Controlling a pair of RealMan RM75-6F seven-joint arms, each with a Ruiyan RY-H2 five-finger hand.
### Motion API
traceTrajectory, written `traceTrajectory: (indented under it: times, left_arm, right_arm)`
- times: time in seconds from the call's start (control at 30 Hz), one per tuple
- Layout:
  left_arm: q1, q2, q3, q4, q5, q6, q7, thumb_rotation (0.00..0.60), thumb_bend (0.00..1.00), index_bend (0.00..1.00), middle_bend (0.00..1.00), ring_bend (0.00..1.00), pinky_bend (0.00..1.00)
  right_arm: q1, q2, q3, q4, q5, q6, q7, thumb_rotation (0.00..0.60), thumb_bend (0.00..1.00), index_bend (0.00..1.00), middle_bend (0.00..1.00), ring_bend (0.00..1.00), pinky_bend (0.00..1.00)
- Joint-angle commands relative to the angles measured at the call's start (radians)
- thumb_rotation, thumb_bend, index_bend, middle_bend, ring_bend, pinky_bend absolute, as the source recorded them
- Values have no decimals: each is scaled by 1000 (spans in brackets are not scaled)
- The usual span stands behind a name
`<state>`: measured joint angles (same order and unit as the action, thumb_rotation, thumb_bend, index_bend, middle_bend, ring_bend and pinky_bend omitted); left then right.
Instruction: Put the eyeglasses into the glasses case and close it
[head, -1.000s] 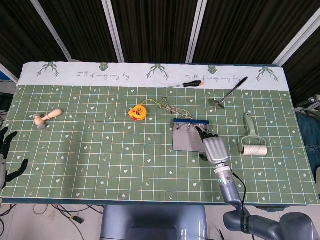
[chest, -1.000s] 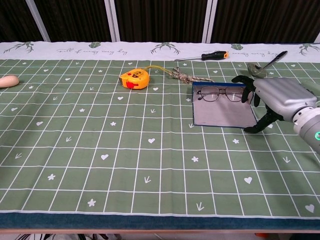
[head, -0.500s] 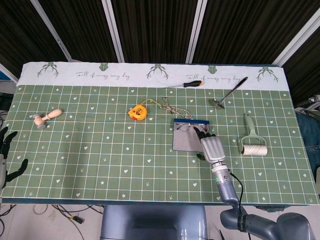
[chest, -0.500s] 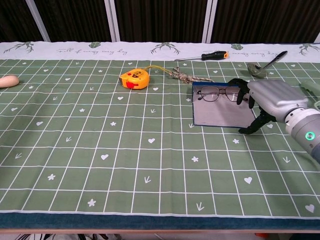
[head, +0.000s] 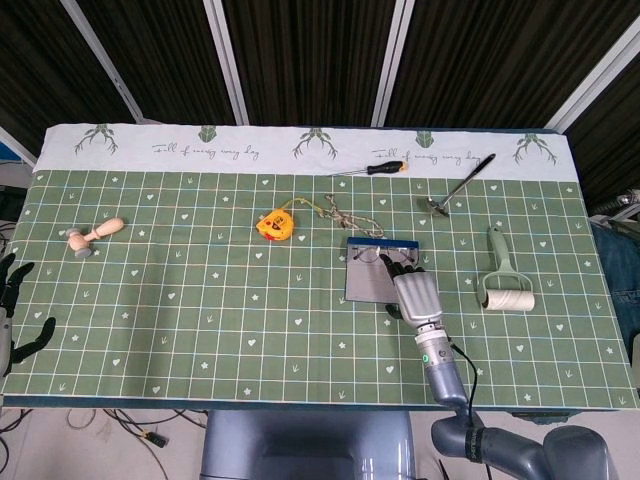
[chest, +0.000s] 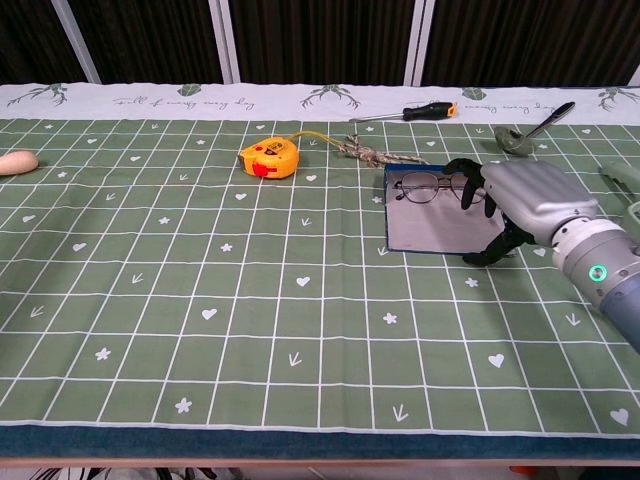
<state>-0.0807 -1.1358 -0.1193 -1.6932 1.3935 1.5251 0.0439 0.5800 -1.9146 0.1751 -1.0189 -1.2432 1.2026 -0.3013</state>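
Nearest the worktop's front edge, the right hand (chest: 515, 205) reaches over the open glasses case (chest: 440, 222), its dark fingers (chest: 462, 180) spread apart and holding nothing, their tips at the eyeglasses (chest: 432, 185) lying along the case's far edge (contact unclear). The left hand (head: 14, 312) hangs off the left edge, fingers apart. Beyond lie a yellow tape measure (chest: 268, 158) and a screwdriver (chest: 420, 112)
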Motion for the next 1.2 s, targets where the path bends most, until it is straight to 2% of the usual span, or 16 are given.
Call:
traceTrajectory:
  times: [0.03,0.5,0.77,1.2]
  left_arm:
    - [0,0,0,0,1,1,-1,600,312,108,0,0,0]
    - [0,0,-1,-4,2,3,1,600,312,108,0,0,0]
    - [1,0,0,-1,3,3,-1,600,312,108,0,0,0]
    - [1,0,0,0,3,3,-3,600,313,109,0,0,0]
  right_arm:
    - [0,-3,3,3,1,-5,0,600,108,165,376,435,504]
    - [0,3,20,-4,7,-39,-6,600,119,195,380,439,504]
    - [0,0,21,7,-8,-37,2,600,301,229,388,446,504]
    - [2,-9,28,32,-19,-41,12,600,444,261,393,452,504]
